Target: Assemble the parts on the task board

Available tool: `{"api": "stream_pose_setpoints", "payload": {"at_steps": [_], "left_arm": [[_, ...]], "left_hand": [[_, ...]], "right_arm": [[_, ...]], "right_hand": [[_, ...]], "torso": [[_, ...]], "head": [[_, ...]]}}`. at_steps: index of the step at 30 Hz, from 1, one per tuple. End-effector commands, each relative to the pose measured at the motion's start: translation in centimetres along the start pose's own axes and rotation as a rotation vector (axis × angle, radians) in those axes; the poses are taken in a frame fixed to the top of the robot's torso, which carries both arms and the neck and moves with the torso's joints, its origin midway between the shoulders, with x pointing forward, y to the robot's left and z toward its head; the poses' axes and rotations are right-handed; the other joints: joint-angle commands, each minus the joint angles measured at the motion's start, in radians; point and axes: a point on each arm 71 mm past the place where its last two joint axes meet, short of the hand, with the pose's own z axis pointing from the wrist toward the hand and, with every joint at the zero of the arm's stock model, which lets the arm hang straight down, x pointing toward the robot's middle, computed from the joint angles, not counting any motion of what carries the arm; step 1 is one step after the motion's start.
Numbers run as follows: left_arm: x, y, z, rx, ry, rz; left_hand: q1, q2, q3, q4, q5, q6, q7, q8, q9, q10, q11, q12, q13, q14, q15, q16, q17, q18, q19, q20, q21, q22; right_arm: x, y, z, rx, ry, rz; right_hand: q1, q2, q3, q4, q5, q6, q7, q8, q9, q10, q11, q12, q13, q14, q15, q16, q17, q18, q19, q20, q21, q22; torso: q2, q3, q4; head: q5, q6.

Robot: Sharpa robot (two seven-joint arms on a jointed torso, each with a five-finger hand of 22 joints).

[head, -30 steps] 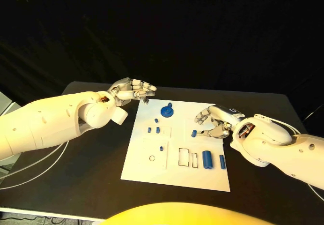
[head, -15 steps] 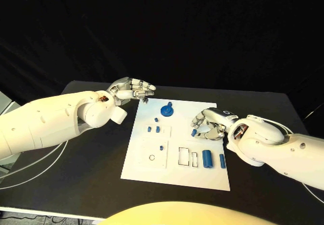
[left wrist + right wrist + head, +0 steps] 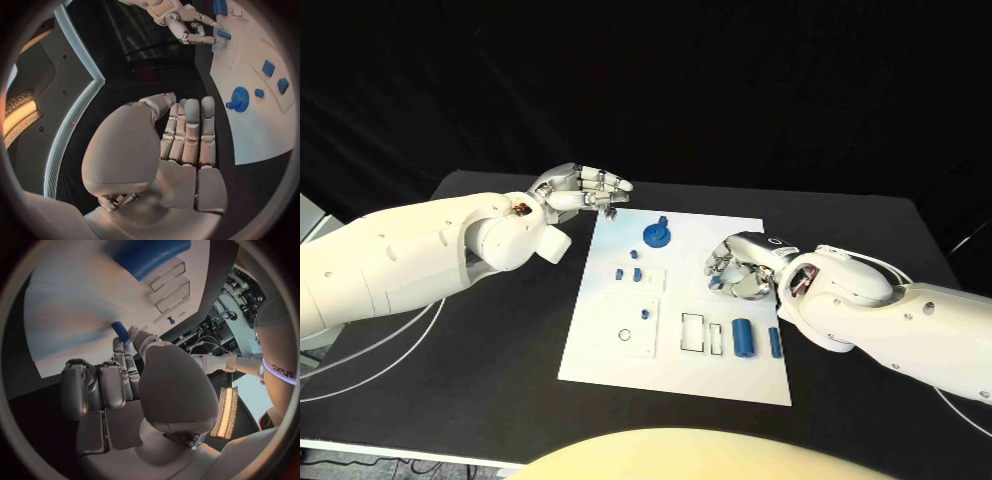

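— Two hands up, one busy. The right hand (image 3: 740, 268) sits over the task board's (image 3: 678, 375) 3 o'clock edge, fingers curled down round a small blue peg (image 3: 714, 284). In the right wrist view that peg (image 3: 119, 332) is pinched at the fingertips (image 3: 133, 333), so it's grasping it, over the white plate (image 3: 69, 315).

— And the left hand?

— The left hand (image 3: 580, 190) hangs off the board's 11 o'clock corner, above the black table (image 3: 488, 380). In the left wrist view its fingers (image 3: 190, 131) lie straight and side by side, thumb apart, nothing in them: released.

— Where are the other parts?

— All on the board. Blue gear (image 3: 656, 236) w/ a knob at 12 o'clock. Just below it a tiny blue piece, then two small blue blocks (image 3: 629, 275) side by side, toward 10. A little ring (image 3: 626, 338) at approx. 8 o'clock. Lower middle: outlined rectangular slots (image 3: 692, 334), then a blue cylinder (image 3: 744, 340) and a slimmer blue bar (image 3: 775, 343) lying beside them, toward 4 o'clock. Can't tell if the ring is seated or loose.

— Peg touching the board?

— Can't tell from here.
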Motion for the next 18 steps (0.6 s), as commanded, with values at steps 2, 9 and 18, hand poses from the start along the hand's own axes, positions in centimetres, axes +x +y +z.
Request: {"api": "stream_pose_setpoints", "payload": {"at_steps": [2,9,18], "left_arm": [[0.14,-0.13,0.02,0.010,0.010,-0.010],[0.15,-0.12,0.02,0.008,0.010,-0.010],[0.14,-0.08,0.01,0.004,0.012,-0.011]], "left_hand": [[-0.009,0.001,-0.001,-0.004,-0.001,-0.006,0.000,0.002,0.001,-0.008,-0.002,0.005,-0.001,0.000,0.002,0.001,0.001,0.006,0.005,0.001,-0.005,-0.001],[-0.009,0.002,-0.001,-0.004,-0.001,-0.006,0.000,0.003,0.001,-0.007,-0.002,0.006,-0.001,0.000,0.002,0.001,0.001,0.006,0.005,0.001,-0.006,-0.001],[-0.011,0.002,-0.001,-0.003,-0.001,-0.008,0.001,0.002,0.001,-0.007,-0.002,0.007,-0.001,0.000,0.002,0.001,0.002,0.006,0.005,0.001,-0.006,-0.002]], "right_arm": [[0.54,0.12,0.14,0.003,0.026,-0.033],[0.65,0.20,0.31,0.010,0.015,-0.052],[0.63,0.28,0.37,0.019,-0.003,-0.075]], "right_hand": [[0.000,0.002,0.036,0.000,0.002,0.016,-0.001,0.006,-0.001,0.014,0.001,-0.014,-0.005,0.031,-0.009,0.006,-0.003,-0.016,0.055,-0.008,0.003,0.213],[0.002,0.009,0.122,-0.011,0.002,0.037,-0.003,0.014,0.005,0.046,-0.004,-0.025,-0.005,0.031,-0.013,0.010,-0.004,-0.018,0.058,-0.011,0.015,0.216],[0.008,0.028,0.183,-0.047,0.001,0.057,-0.007,0.029,0.021,0.091,-0.014,-0.023,0.005,0.032,-0.021,0.014,-0.003,-0.022,0.063,-0.018,0.037,0.221]], "torso": [[0.000,0.0005,0.0000],[-0.001,0.0000,-0.0004],[-0.001,0.0003,-0.0004]], "head": [[0.001,-0.003],[0.000,-0.003],[0.000,-0.006]]}}
